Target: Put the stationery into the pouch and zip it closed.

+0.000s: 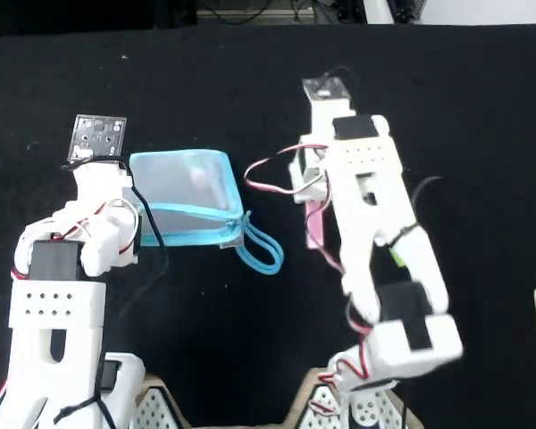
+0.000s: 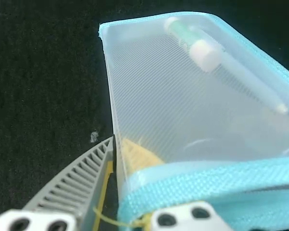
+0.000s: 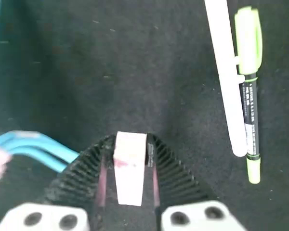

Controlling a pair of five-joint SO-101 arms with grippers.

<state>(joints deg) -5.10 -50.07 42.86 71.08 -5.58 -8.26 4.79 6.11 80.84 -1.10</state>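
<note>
1. The right gripper (image 3: 130, 144) has its jaws closed on a pale pink eraser (image 3: 130, 175), held low over the black table (image 3: 135, 57). The eraser looks like a small, light block, firm enough for a pinch across its flat sides, though rubber may cling on release.
2. Near it a white pen (image 3: 224, 72) and a lime-green marker (image 3: 248, 91) lie touching, side by side. Both look slim, stiff and likely to roll, so a grip across the mid-barrel would suit.
3. The blue wrist loop (image 3: 33, 144) lies between the eraser and the pouch (image 2: 183, 110).
4. The left gripper (image 1: 129, 225) is pinched on the pouch's side edge. The pouch is held up by the left arm and looks thin, translucent and floppy. The woven zip tape (image 2: 207, 178) seems the firmest hold. A white-capped stick (image 2: 202, 50) is already inside.
</note>
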